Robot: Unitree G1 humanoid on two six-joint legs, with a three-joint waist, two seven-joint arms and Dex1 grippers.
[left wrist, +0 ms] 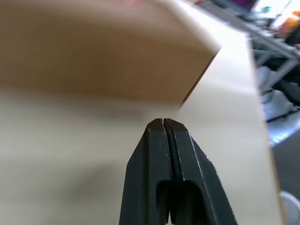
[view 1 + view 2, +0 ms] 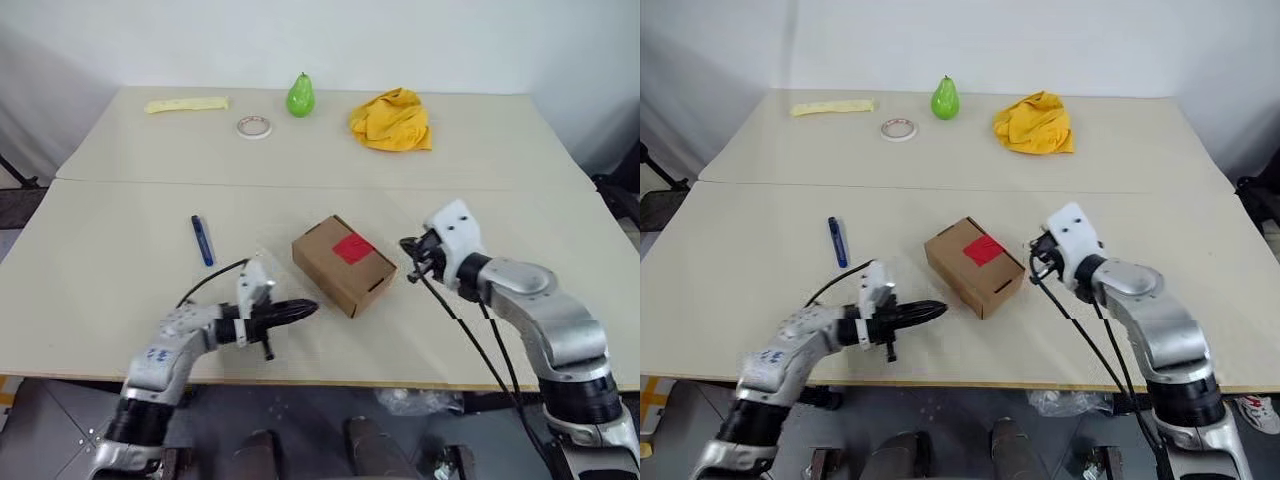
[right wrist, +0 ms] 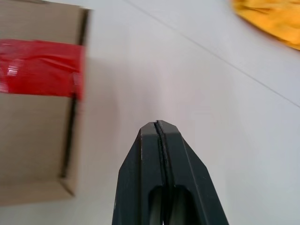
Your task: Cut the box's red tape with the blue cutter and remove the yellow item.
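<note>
1. Centrally, the box (image 2: 343, 264) sits on the counter (image 2: 120, 250), flaps closed, turned at an angle to the counter's front edge.
2. The red tape (image 2: 352, 248) lies unbroken across the top seam; in the right wrist view it also folds a little way down over the box's edge.
3. The blue cutter (image 2: 202, 240) lies flat on the counter to the left of the box, well apart from it and from both claws.
4. The left claw (image 2: 308, 307) has its fingers pressed together and grips nothing. It hovers low near the box's front-left corner; whether its tip touches the counter cannot be told.
5. In the left wrist view the box's side wall is a blurred brown mass just past the shut fingertips (image 1: 162, 125); a gap between them shows.
6. The right claw (image 2: 408, 246) is likewise closed and empty, just beside the box's right end. Its fingers are visible beside the white wrist housing in the head views.
7. The yellow item is not discernible; the closed box conceals its contents.
8. Along the far side of the counter lie a pale yellow strip (image 2: 186, 104), a white tape roll (image 2: 254, 127), a green pear (image 2: 300, 96) and a crumpled yellow cloth (image 2: 392, 121).
9. The cloth is cut off at the frame edge in the right wrist view.
</note>
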